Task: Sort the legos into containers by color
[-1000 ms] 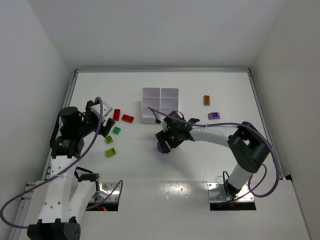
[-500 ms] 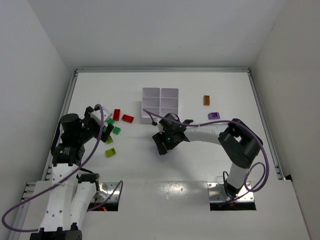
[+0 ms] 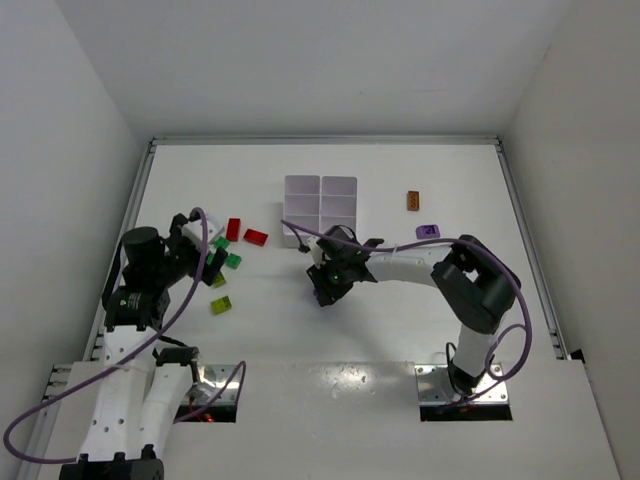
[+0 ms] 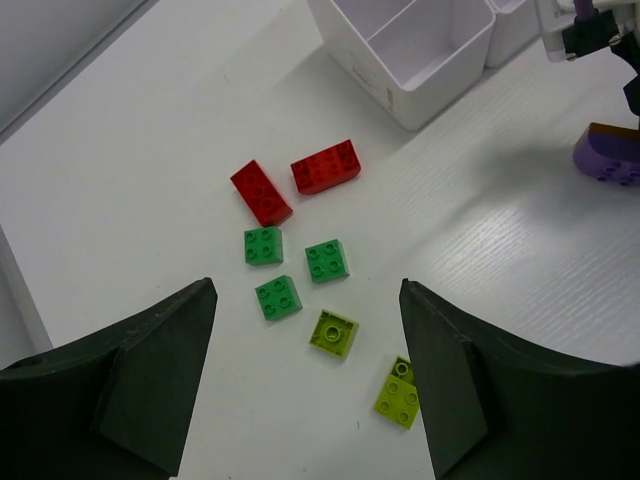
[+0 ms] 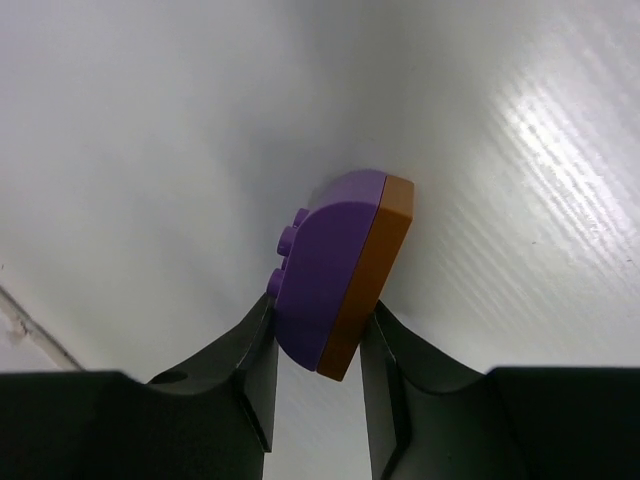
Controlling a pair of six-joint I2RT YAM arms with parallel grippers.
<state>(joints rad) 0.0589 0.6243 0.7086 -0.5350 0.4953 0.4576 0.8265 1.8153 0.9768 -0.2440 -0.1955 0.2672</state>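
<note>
Right claw (image 5: 318, 345) pinching purple-orange clump (image 5: 338, 258) | tray (image 3: 286, 208) near, apart

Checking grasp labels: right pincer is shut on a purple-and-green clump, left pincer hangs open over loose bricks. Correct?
Not green: the right wrist view shows the clump in the right pincer is purple and orange-brown. The left pincer does hang open over loose bricks.

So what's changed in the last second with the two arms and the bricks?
The right gripper edged left and closed on the purple-and-orange clump. The left gripper drew back slightly toward its base, jaws open. The tray and loose bricks stayed put.
</note>
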